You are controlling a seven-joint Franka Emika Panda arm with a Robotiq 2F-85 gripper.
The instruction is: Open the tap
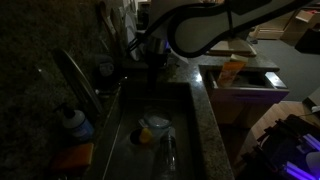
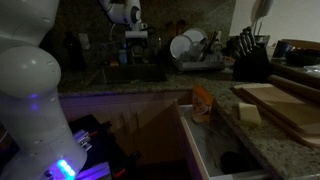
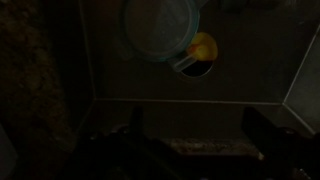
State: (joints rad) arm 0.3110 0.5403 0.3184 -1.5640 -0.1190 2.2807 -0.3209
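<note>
The tap (image 1: 76, 76) is a long arched silvery spout on the counter at the left rim of the sink (image 1: 190, 100), in an exterior view. My gripper (image 1: 150, 50) hangs over the far end of the basin, apart from the tap and to its right. It also shows at the back in an exterior view (image 2: 135, 42). In the wrist view my gripper (image 3: 198, 128) shows two dark fingers set apart with only the sink floor between them. The tap is out of the wrist view.
A dark-capped bottle (image 1: 72, 120) stands beside the tap. A clear round bowl (image 3: 160, 30) and a yellow object (image 3: 203, 47) lie in the basin. A dish rack with plates (image 2: 190, 46), a knife block (image 2: 250, 62) and an open drawer (image 2: 215, 140) are nearby.
</note>
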